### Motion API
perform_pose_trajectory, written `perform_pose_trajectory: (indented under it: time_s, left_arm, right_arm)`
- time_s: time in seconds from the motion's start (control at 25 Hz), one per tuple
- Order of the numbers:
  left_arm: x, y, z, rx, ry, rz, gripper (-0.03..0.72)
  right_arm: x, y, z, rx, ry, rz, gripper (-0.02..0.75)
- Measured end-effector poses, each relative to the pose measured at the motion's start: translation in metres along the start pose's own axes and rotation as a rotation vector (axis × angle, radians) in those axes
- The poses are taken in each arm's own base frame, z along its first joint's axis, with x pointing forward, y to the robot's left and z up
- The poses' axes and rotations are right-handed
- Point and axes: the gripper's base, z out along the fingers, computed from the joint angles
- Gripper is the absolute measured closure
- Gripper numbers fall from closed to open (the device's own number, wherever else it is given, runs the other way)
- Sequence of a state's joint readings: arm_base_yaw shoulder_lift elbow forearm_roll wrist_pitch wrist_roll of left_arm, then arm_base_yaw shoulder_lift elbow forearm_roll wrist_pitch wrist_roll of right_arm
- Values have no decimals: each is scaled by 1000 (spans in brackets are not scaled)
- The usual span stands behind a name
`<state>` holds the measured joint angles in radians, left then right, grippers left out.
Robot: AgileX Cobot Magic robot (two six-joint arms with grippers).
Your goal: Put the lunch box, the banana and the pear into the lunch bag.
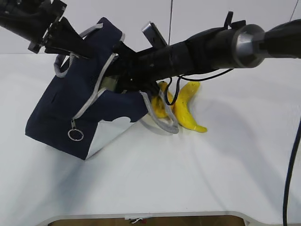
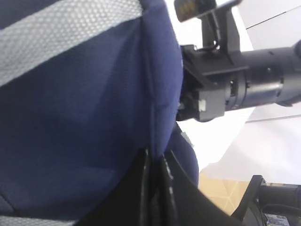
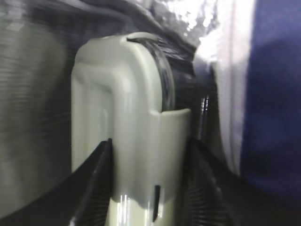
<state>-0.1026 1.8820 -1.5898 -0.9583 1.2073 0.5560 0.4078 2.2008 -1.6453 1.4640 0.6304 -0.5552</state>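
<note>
Gripping the lunch box (image 3: 136, 141) by its sage-green lid, w/ right fingers (image 3: 94, 183) clamped either side, already inside the lunch bag (image 1: 66, 113). Left fingers (image 2: 155, 188) pinched shut on bag fabric near the top seam, w/ bag tilted up off the table (image 1: 211, 179) and mouth facing the right arm. Banana (image 1: 186, 110) lay on table just beside the bag mouth, toward the far edge, w/ pear (image 1: 157, 106) next to it, partly hidden behind a grey handle loop (image 1: 162, 122); neither packed yet.

Risks, judged from here:
- Could snag box on silver lining or zipper edge if released too early, then slide back out, since bag sat at a slant.
- Could lose the bag's opening if left pinch slipped; thin fabric hold, bag would flop shut on right arm.
- Could drag handle loop or nudge fruit on withdrawal; arm cable hung close to banana.
- Could pop lid clip if squeezed harder.
</note>
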Motion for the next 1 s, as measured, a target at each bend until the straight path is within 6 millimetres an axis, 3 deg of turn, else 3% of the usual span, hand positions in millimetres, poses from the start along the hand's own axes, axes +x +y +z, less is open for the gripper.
perform_pose_trajectory:
  time_s: [0.4,0.76,1.0]
  left_arm:
    - [-1,11,4,-63,-1,8,687]
    - [-2,17,3,-136,-9,35,687]
    - [-3,18,3,-147,-22,37,687]
  right_arm:
    - [8,-26,25,25,33,41,375]
    - [12,-40,35,24,45,90,371]
    - [16,-46,39,14,69,111,316]
